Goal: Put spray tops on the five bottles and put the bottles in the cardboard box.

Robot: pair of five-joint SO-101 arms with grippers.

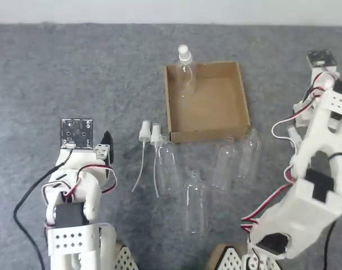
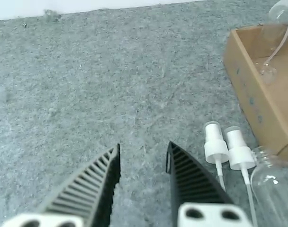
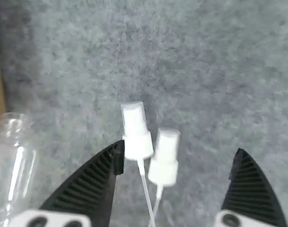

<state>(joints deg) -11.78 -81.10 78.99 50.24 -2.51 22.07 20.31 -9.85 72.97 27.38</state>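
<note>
The cardboard box (image 1: 207,132) lies open at the middle back of the carpet. In its far left corner is a clear bottle (image 1: 185,70) with a white spray top on. Several uncapped clear bottles (image 1: 196,202) lie in front of the box. Two loose spray tops (image 1: 150,134) lie by the box's front left corner. My left gripper (image 2: 143,147) is open over bare carpet, short of those tops (image 2: 224,144). My right gripper (image 3: 178,150) is open low over two more spray tops (image 3: 134,132), which lie between its fingers beside a bottle (image 3: 11,156).
Grey carpet covers the table. The left arm (image 1: 75,185) stands at the front left and the right arm (image 1: 317,169) along the right side. Open carpet stretches left of the box and behind it.
</note>
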